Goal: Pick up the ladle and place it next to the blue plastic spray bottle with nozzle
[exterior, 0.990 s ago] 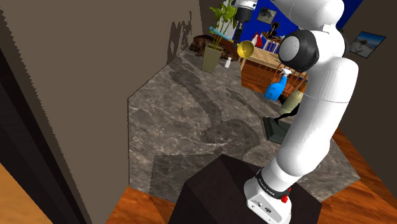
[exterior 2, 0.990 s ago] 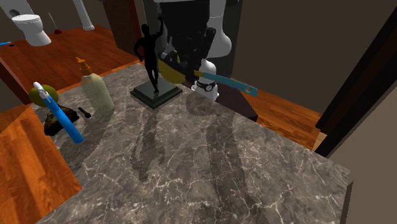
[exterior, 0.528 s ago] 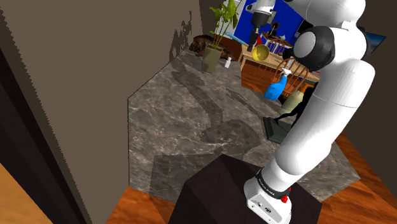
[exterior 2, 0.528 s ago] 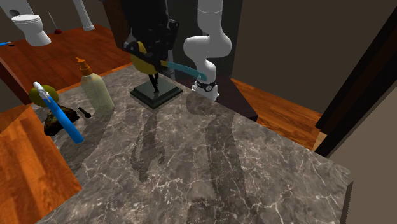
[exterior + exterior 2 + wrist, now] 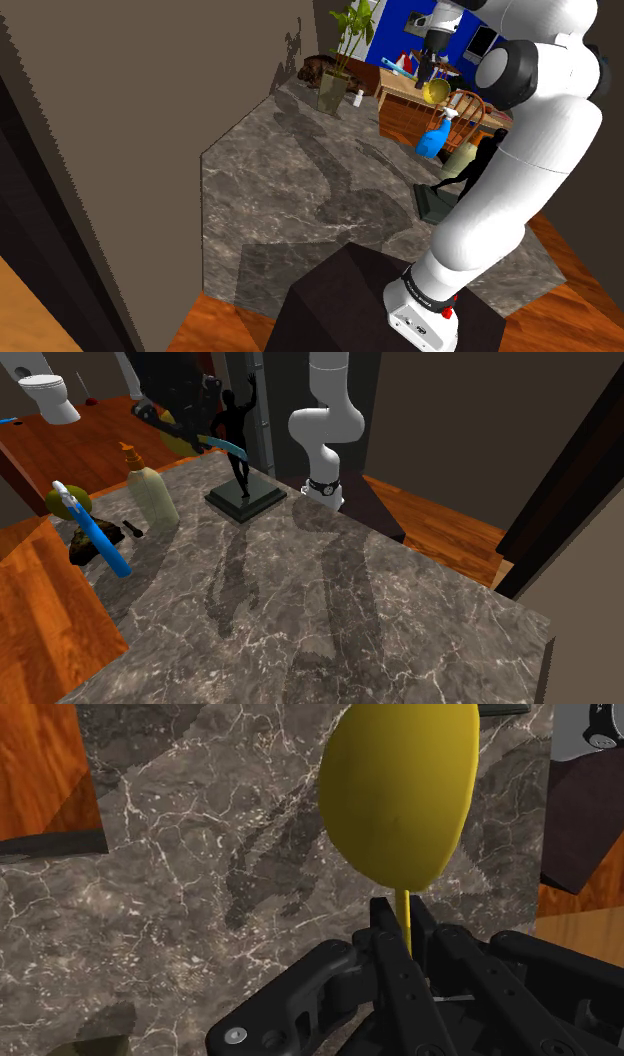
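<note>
My black gripper [image 5: 399, 922] is shut on the thin yellow stem of the ladle [image 5: 398, 789], whose yellow bowl hangs over the marble counter [image 5: 190, 854]. In the shoulder view the gripper [image 5: 436, 72] holds the ladle [image 5: 435, 92] in the air just above the blue spray bottle [image 5: 434, 139]. In the second exterior view the ladle [image 5: 180, 441], with its blue handle pointing right, floats above the beige pump bottle [image 5: 152, 493]. There the blue spray bottle [image 5: 101, 538] leans at the counter's left edge, below and to the left of the gripper [image 5: 183, 420].
A black figurine [image 5: 238, 444] on a dark square base stands beside the pump bottle, close to the ladle's handle. A potted plant [image 5: 338, 65] sits at the counter's far corner. A wall [image 5: 150, 120] borders the counter on the shoulder view's left. Wooden floor [image 5: 50, 622] surrounds it.
The arm has swung the held ladle across the counter, rightward in the shoulder view and leftward in the second exterior view, past the figurine to above the bottles. The grip stayed shut.
</note>
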Robot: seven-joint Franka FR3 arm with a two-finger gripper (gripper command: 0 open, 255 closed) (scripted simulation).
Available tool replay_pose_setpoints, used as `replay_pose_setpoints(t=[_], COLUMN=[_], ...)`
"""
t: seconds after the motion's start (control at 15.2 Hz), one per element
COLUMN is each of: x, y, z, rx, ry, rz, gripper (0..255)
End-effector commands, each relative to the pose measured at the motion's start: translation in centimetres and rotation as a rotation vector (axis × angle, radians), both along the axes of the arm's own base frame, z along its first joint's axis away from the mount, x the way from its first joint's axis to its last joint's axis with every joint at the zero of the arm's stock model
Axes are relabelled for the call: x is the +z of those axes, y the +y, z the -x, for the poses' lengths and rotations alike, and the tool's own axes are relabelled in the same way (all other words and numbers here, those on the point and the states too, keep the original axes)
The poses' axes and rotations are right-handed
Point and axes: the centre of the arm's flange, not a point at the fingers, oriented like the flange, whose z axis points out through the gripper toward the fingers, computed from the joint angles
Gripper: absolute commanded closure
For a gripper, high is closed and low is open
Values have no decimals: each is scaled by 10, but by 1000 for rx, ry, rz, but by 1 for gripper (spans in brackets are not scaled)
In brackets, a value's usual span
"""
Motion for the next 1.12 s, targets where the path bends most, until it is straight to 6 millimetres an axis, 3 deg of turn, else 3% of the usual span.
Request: replay_pose_setpoints(t=[0.0, 0.59, 1.06], x=[2, 2, -30], y=[-22, -110, -112], z=[20, 99, 102], rx=[2, 2, 2], ry=[0, 0, 0], rz=[0, 0, 0], gripper=[255, 255, 255])
